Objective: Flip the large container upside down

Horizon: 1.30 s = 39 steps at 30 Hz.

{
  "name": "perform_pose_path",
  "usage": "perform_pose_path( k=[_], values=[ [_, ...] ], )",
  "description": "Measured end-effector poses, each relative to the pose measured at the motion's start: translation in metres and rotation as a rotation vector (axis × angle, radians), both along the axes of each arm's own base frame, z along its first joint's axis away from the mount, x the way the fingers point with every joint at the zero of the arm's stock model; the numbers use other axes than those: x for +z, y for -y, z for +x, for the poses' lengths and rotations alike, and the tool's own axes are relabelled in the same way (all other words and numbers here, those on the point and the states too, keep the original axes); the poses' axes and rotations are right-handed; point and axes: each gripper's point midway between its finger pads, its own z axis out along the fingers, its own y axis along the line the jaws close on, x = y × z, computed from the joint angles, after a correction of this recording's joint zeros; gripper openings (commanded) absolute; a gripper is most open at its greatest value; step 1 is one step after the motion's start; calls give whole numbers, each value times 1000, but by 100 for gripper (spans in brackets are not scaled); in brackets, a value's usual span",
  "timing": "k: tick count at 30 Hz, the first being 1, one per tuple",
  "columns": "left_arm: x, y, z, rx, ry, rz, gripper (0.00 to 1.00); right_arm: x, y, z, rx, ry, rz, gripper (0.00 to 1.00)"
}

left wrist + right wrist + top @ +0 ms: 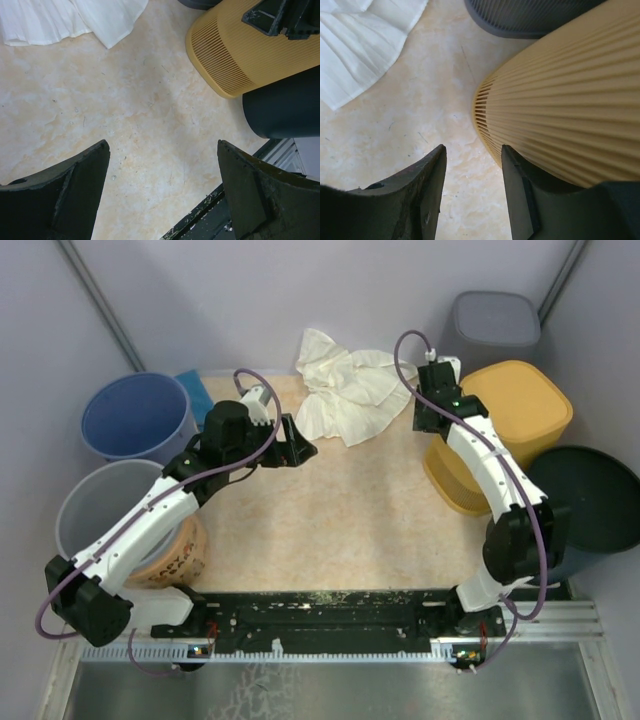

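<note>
The large container (pixel 515 415) is a yellow ribbed tub at the right of the table, its flat base facing up and its wider rim down on the tabletop. In the right wrist view its ribbed wall (pixel 560 110) fills the right side. My right gripper (pixel 432 425) hangs at the tub's left side, high above the table, part open (pixel 472 150). Only table shows between its fingers, and the right finger (pixel 520 200) lies along the outside of the wall. My left gripper (pixel 300 452) stands wide open over bare table (pixel 162 145), well left of the tub (pixel 230 55).
A crumpled white cloth (pixel 345 390) lies at the back centre. A blue bucket (pixel 135 418) and a brown printed bucket, pale grey inside (pixel 105 505), stand on the left. A grey bin (pixel 495 325) and a dark bin (pixel 590 500) flank the tub.
</note>
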Motion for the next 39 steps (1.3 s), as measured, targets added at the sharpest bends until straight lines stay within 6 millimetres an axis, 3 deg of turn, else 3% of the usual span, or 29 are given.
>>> perform_pose_path(
  k=[5, 8, 11, 12, 15, 18, 19, 21, 24, 30, 39],
  values=[
    [-1, -2, 0, -5, 4, 19, 93, -4, -23, 7, 70, -5, 53, 49],
    [8, -5, 3, 0, 26, 51, 94, 7, -53, 7, 182, 26, 125, 52],
    [34, -10, 15, 24, 88, 93, 96, 26, -78, -6, 295, 81, 214, 60],
    [46, -13, 19, 37, 116, 110, 97, 35, -83, -14, 329, 103, 242, 65],
    [82, -24, 36, 93, 185, 154, 100, 57, -92, -38, 403, 161, 310, 67],
    [109, -50, 61, 187, 224, 204, 100, 76, -97, -61, 458, 218, 367, 71],
    [113, -61, 71, 227, 227, 222, 100, 79, -98, -66, 471, 232, 380, 77],
    [113, -89, 89, 318, 210, 277, 100, 82, -100, -79, 492, 244, 411, 84],
    [96, -125, 103, 420, 155, 374, 100, 80, -100, -92, 501, 243, 438, 86],
    [63, -183, 102, 556, 38, 533, 100, 67, -102, -116, 521, 203, 488, 87],
    [62, -225, 97, 670, 18, 615, 100, 53, -108, -127, 537, 161, 536, 88]
  ],
)
